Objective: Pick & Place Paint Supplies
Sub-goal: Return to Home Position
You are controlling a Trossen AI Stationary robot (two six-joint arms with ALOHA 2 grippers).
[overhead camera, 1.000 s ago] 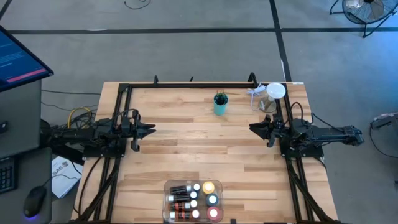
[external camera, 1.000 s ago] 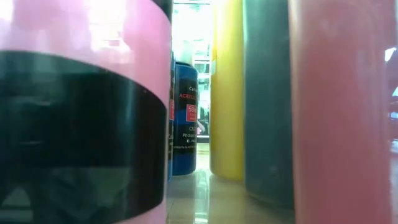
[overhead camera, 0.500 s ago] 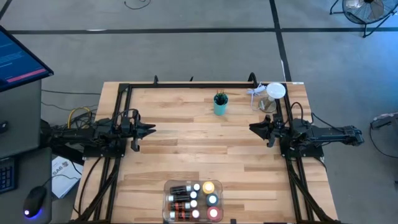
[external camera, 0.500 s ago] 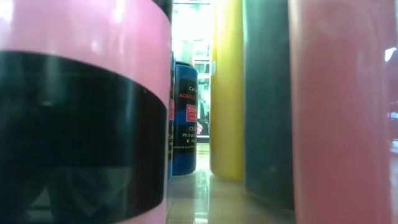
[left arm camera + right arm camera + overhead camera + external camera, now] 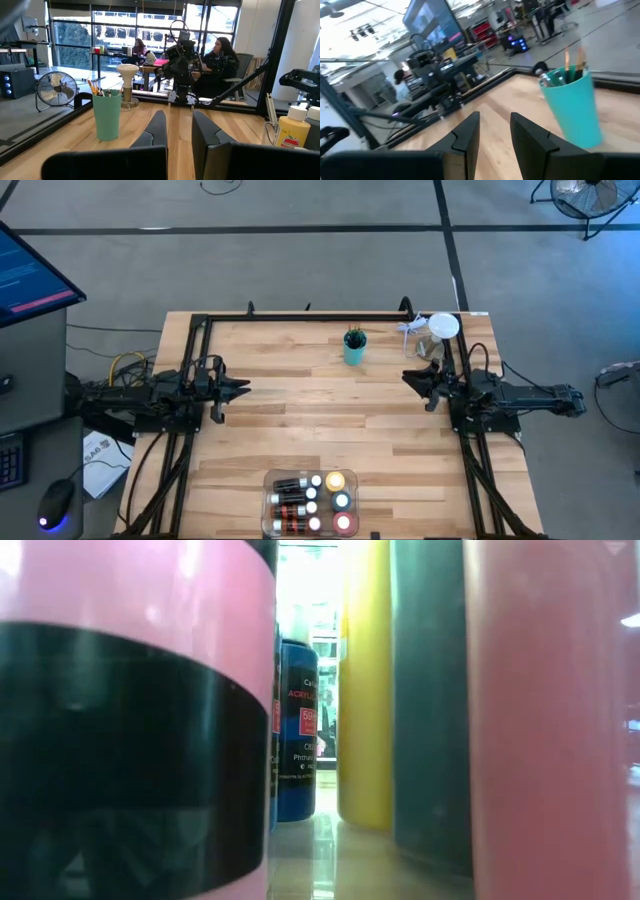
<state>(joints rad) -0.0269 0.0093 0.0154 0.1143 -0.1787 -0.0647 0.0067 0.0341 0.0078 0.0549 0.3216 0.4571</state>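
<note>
- Wood table (image 5: 300, 420) fills the view from above, with grey floor all round it.
- The right gripper (image 5: 410, 379), at 3 o'clock, has slid a tiny bit toward the 12 o'clock edge since a moment ago. Its fingers are a little apart and hold nothing.
- The left gripper (image 5: 243, 388), at 9 o'clock, has not moved. Its fingers are a little apart too, with nothing between them.
- I think the right arm is only just starting to move from rest, while the left arm stays still.
- The paint bottles (image 5: 312, 505) sit close together in the clear tray (image 5: 266, 498) at 6 o'clock. The yellow bottle (image 5: 335, 480) is in there too.
- The paint brushes (image 5: 354, 337) stand in the teal cup (image 5: 355, 354) near 12 o'clock.
- I see no paint thing lying loose on the wood.
- A white round thing (image 5: 444, 327) stands at the 1 o'clock corner, near the right arm.
- From table height, the bottles are right up against the camera and hide everything else.
- People (image 5: 222, 57) sit far behind the table, not near the arms.
- Nothing stands in either arm's way.
</note>
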